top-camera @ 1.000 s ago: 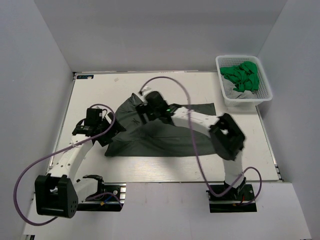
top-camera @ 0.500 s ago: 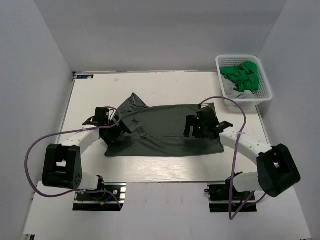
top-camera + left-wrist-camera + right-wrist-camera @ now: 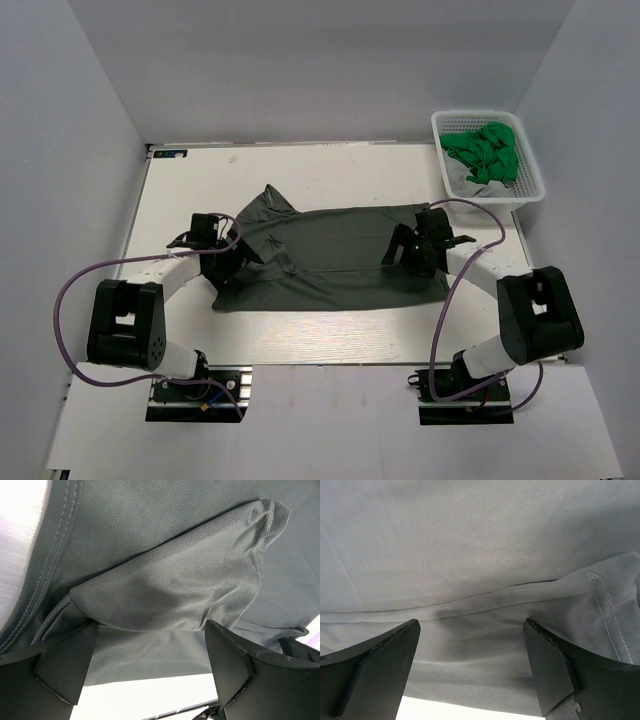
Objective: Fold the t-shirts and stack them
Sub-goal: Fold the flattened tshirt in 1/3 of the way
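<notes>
The dark charcoal t-shirt point(image 3: 330, 255) lies spread across the middle of the table, with a sleeve sticking up at its far left. My left gripper point(image 3: 230, 262) is open over the shirt's left edge. In the left wrist view its jaws point(image 3: 150, 655) stand wide apart with a raised fold of the shirt point(image 3: 170, 590) just ahead of them. My right gripper point(image 3: 403, 255) is open over the shirt's right side. In the right wrist view point(image 3: 470, 650) a crease of the cloth point(image 3: 480, 600) runs between the fingers. The green t-shirts point(image 3: 484, 152) lie bunched in the basket.
The white lattice basket point(image 3: 447, 195) stands at the back right corner, off the table's right edge line. Grey walls close in the left, back and right sides. Purple cables loop from both arms over the front of the table point(image 3: 330, 335).
My right arm swung from the shirt's left part across to its right side, and the shirt still lies spread out much as before. My left gripper shifted slightly at the left edge.
</notes>
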Available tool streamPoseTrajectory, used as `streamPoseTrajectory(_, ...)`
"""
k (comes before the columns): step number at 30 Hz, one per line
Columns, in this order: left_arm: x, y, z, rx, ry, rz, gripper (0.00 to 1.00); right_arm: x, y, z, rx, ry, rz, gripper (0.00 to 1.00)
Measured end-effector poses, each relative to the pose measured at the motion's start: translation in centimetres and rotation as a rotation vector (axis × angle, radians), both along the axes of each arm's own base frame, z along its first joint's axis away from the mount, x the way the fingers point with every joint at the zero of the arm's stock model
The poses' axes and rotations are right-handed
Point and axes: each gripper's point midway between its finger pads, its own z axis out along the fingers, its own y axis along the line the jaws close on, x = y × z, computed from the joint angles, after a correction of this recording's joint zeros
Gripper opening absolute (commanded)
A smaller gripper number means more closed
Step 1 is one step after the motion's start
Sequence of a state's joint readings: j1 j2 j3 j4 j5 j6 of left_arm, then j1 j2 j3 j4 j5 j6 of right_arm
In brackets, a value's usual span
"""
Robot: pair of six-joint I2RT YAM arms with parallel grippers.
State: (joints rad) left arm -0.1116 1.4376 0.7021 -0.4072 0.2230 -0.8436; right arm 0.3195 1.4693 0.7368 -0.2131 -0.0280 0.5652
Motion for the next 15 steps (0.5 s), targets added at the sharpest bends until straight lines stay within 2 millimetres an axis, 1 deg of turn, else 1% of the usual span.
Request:
streamPoseTrajectory(4, 0.0, 0.2, -0.1, 0.002, 0.007, 0.016, 1.0, 1.2, -0.8, 0.2, 0.031, -0.017, -0.035, 0.91)
streamPoseTrajectory(10, 0.1, 0.3, -0.2, 0.007, 0.017, 0.03, 1.0, 2.2, -2.6, 0.4, 0.043, -0.035, -0.074, 0.91)
streamPoseTrajectory(15, 0.1, 0.3, -0.1, 0.007, 0.022, 0.03, 1.0, 2.6, -3.0, 0.8, 0.091, -0.041, -0.074, 0.91)
